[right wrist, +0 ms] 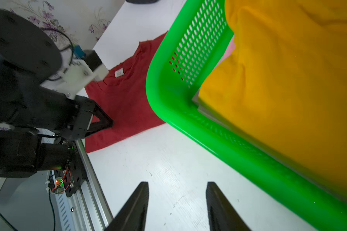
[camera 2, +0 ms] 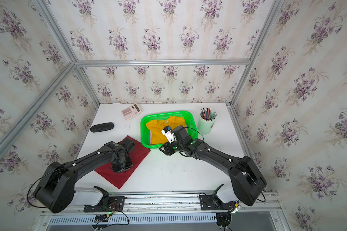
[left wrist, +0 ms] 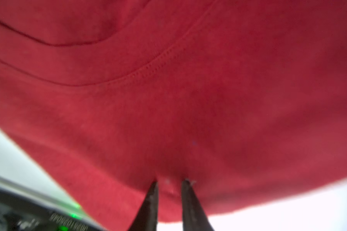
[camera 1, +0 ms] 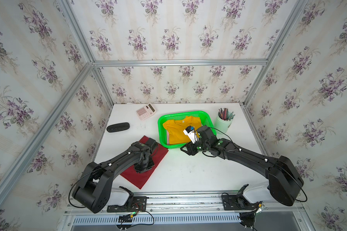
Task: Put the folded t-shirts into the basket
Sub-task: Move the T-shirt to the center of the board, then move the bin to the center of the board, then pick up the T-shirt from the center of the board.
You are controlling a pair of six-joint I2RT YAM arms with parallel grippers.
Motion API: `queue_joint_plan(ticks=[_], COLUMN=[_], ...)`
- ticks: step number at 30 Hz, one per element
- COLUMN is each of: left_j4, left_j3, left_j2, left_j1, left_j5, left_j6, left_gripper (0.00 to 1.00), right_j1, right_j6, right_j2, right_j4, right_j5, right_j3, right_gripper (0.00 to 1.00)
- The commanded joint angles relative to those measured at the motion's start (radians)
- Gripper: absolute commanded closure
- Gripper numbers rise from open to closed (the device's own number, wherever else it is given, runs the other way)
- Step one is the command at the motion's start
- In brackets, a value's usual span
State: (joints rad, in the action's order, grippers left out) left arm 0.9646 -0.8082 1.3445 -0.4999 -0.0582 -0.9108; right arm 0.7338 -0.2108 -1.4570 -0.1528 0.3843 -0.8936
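Note:
The dark red t-shirt (camera 1: 158, 158) (camera 2: 140, 156) lies flat on the white table, left of the green basket (camera 1: 161, 130) (camera 2: 143, 130). My left gripper (camera 1: 143, 169) (left wrist: 169, 181) points down onto it. Its fingers stand a narrow gap apart, and their tips press into the red cloth (left wrist: 168, 100). The mustard yellow t-shirt (camera 1: 176, 128) (right wrist: 288, 80) fills the basket (right wrist: 168, 90), and a pink edge (right wrist: 231, 45) shows under it. My right gripper (camera 1: 183, 149) (right wrist: 177, 183) hangs open and empty over bare table at the basket's near left corner.
A pink calculator (camera 1: 146, 111) and a black case (camera 1: 118, 127) lie at the back left. A pale green pencil cup (camera 1: 223, 124) stands right of the basket. The left arm (right wrist: 28, 90) is close to my right gripper. A metal rail runs along the table's front edge.

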Motion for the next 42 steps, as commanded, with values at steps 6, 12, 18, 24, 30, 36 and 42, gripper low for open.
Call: queue_joint_plan(ticks=[6, 12, 18, 24, 30, 36, 42], left_j4=[0.270, 0.243, 0.225, 0.207, 0.167, 0.140, 0.106], left_j3=[-0.180, -0.068, 0.015, 0.036, 0.041, 0.068, 0.096], left_j2=[-0.137, -0.294, -0.351, -0.302, -0.261, -0.248, -0.246], left_j1=[0.118, 0.387, 0.488, 0.587, 0.650, 0.683, 0.707], left_j5=[-0.188, -0.133, -0.120, -0.085, -0.065, -0.080, -0.086], left_j6=[-0.003, 0.010, 0.010, -0.004, -0.009, -0.034, -0.043], left_gripper=[0.48, 0.45, 0.45, 0.45, 0.46, 0.45, 0.45], right_j1=[0.001, 0.000, 0.000, 0.020, 0.079, 0.105, 0.116], right_j6=[-0.137, -0.123, -0.041, 0.007, 0.087, 0.091, 0.097], right_j2=[-0.140, -0.271, -0.403, -0.410, -0.437, -0.541, -0.620], right_j4=[0.268, 0.517, 0.523, 0.476, 0.413, 0.393, 0.375], right_j5=[-0.130, -0.219, -0.140, 0.104, 0.119, -0.008, -0.030], right_j3=[-0.013, -0.072, -0.207, -0.202, -0.167, -0.267, -0.300], right_gripper=[0.56, 0.57, 0.56, 0.51, 0.49, 0.42, 0.41])
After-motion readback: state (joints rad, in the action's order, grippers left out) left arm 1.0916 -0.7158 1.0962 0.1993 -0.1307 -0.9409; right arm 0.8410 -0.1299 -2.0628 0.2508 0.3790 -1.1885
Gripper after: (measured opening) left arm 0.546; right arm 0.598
